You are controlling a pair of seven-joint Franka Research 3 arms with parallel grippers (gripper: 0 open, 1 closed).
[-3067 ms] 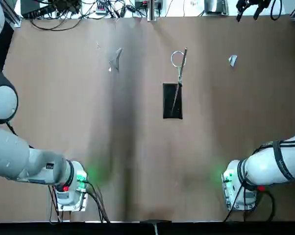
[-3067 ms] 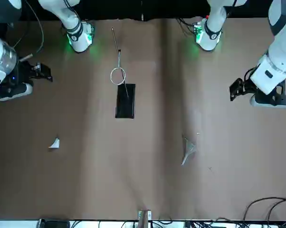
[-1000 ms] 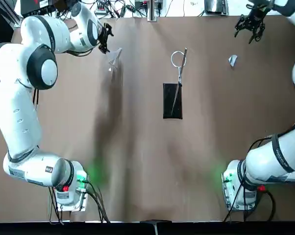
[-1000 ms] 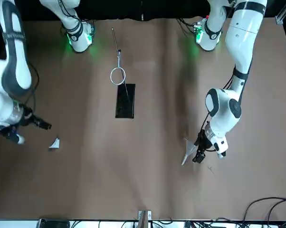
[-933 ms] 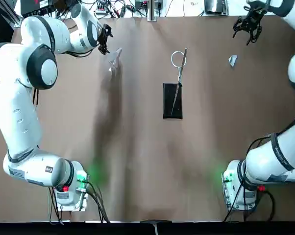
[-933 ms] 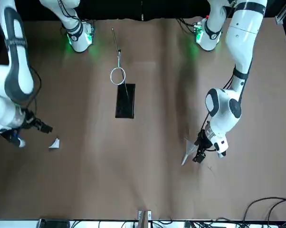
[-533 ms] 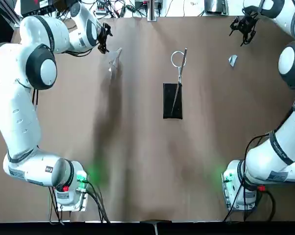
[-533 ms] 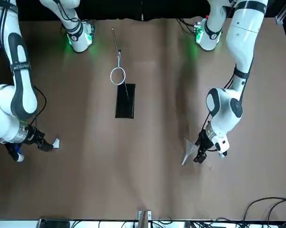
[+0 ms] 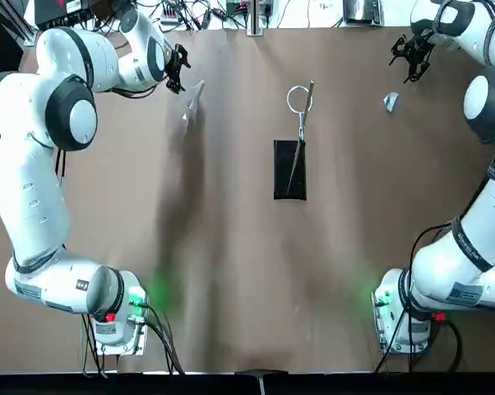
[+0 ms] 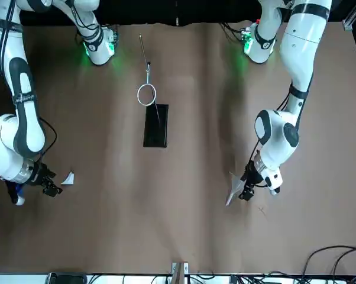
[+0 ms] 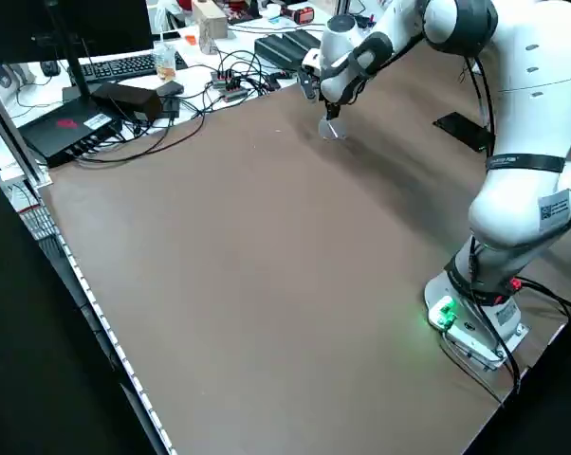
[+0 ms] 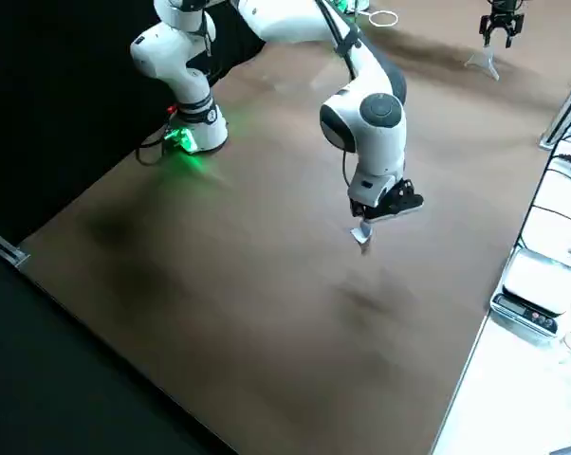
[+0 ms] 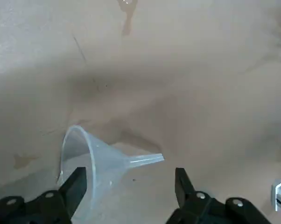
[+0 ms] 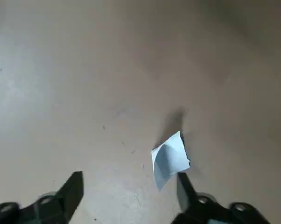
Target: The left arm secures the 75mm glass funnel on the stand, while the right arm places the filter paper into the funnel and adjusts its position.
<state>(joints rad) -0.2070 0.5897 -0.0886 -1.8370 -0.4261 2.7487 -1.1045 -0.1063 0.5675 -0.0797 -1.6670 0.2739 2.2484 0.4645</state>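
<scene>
Funnel [image 13: 91, 161] lies on counter [image 9: 231, 247] w/ L tool [image 13: 126, 186] open over it; R tool [image 14: 126, 191] open above paper [image 14: 170, 157]; stand [image 9: 290, 164] centre, apart

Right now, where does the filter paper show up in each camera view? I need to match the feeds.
Top view: filter paper, far right, below the right gripper.
Front view: lower left, beside that gripper.
Left side view: not visible.
Right side view: centre, just under the gripper.
Left wrist view: not in it.
Right wrist view: centre right, lying on the table.
Shared landmark: the right gripper, open, close by the paper.
</scene>
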